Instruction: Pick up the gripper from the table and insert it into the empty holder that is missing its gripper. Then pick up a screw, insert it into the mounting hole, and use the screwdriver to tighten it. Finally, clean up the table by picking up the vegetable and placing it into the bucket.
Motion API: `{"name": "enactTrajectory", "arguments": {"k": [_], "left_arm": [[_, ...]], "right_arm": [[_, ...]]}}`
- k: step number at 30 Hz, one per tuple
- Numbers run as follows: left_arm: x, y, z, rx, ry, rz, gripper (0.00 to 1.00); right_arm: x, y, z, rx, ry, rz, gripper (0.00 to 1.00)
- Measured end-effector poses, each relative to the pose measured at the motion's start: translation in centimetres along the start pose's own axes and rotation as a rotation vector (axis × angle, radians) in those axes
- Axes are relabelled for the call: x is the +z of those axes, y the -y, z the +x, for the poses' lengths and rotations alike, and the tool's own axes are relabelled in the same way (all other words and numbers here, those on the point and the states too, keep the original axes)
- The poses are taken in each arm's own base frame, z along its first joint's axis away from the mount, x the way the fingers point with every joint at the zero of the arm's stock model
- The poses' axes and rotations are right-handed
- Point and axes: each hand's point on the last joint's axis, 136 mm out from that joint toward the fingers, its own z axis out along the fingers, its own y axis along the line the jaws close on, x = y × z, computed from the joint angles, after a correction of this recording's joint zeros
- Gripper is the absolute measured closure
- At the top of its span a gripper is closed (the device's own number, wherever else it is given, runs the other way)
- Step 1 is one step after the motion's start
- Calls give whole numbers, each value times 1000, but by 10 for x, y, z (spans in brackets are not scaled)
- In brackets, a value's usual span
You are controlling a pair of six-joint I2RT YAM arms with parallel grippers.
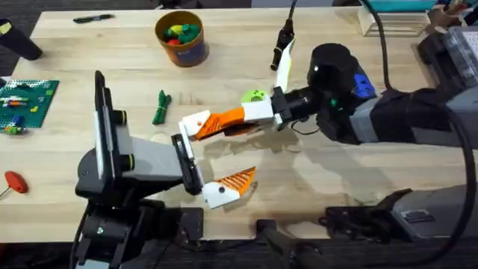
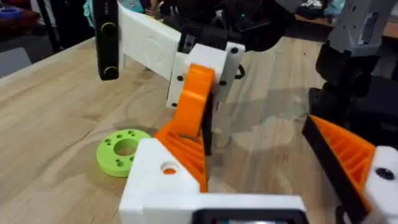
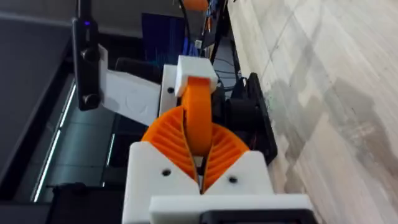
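Left gripper spread wide, well above the table over its middle. One jaw fitted with its orange finger, the other being the holder, a white angular block. Stiff printed plastic by the look, and fixed on the arm, so nothing to grasp there, only to keep steady.

Right gripper closed on the gripper, the small orange ribbed wedge, clamped between two ribbed pads, with its free end at the holder. Probably light and rigid, the ribs giving good friction and little risk of slipping. Best taken by the flat sides near the middle, leaving the mounting end free.

Vegetable lying on the table between the bucket and the left arm, well apart from both grippers. Likely light, perhaps a little soft. Best pinched across the slim middle.

Hard to tell how deep the wedge sits in the holder, the joint being covered by the pads in the right wrist view. Small round hole on the white block in the left wrist view, possibly the mounting hole, not certain. Blue part behind the right arm, perhaps the screwdriver, mostly cut off. Hard to say where the screws lie.
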Motion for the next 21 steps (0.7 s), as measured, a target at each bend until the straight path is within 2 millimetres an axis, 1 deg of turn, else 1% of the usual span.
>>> {"name": "enactTrajectory", "arguments": {"k": [10,13,17,19,21], "left_arm": [[0,0,0,-2,0,2,15],[0,0,0,-2,0,1,15],[-1,-7,0,-2,1,-39,15],[-3,-19,-1,-2,3,-102,15],[-3,-19,-1,-1,3,-106,15]], "right_arm": [[4,1,-6,-17,27,17,997],[9,-1,-5,-23,20,16,997],[16,1,-13,-22,4,12,997],[24,2,-26,-30,-28,-5,997],[24,2,-26,-32,-29,-6,997]]}}
